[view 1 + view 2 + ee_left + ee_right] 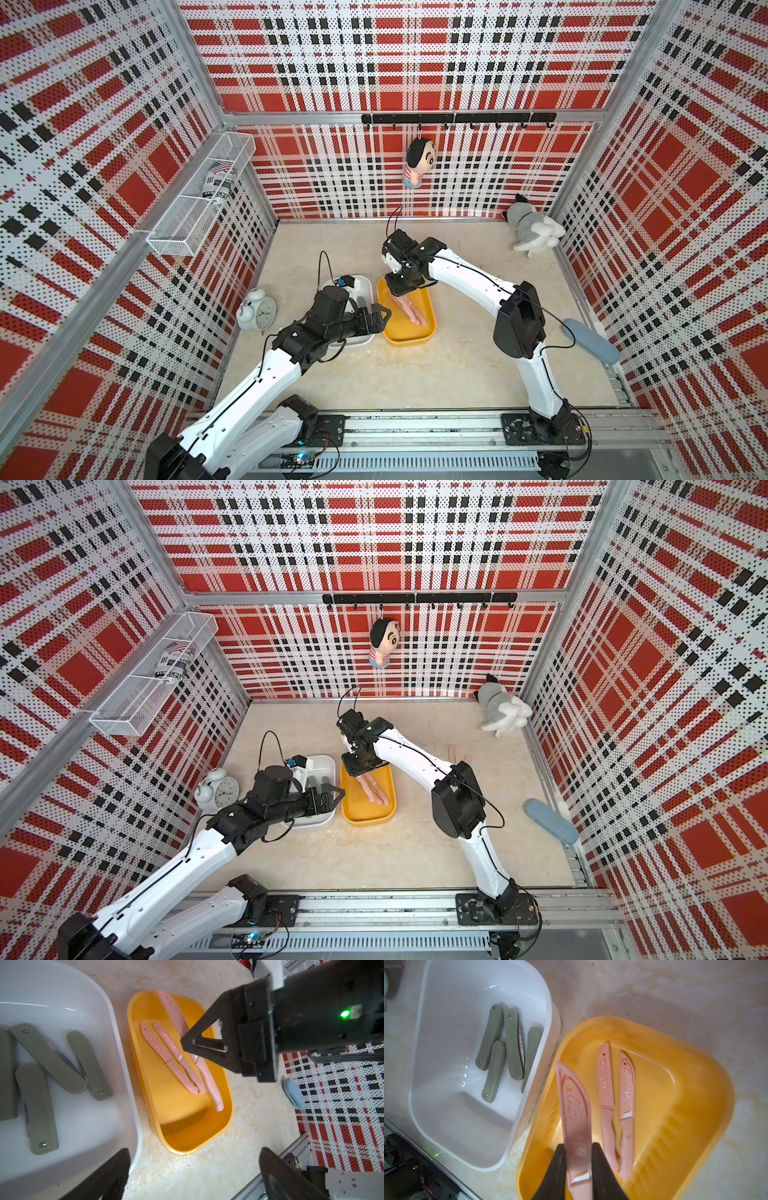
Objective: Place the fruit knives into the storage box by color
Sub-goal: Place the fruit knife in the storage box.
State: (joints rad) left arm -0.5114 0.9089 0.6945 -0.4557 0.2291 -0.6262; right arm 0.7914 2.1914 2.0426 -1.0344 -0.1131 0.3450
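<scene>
My right gripper (578, 1163) is shut on a salmon-pink fruit knife (574, 1105) and holds it above the yellow storage box (695, 1088). Two more pink knives (606, 1084) lie side by side on that box's floor. Several olive-green folded knives (510, 1047) lie in the white storage box (446, 1022) next to it. In both top views the right gripper (400, 286) hangs over the far end of the yellow box (399, 328). My left gripper (195, 1176) is open and empty, over the gap between the two boxes near their front ends (380, 318).
A white alarm clock (257, 312) stands left of the white box. A plush dog (532, 228) lies in the far right corner, and a blue-grey pad (590, 340) rests by the right wall. Two slim pinkish sticks (453, 752) lie behind my right arm.
</scene>
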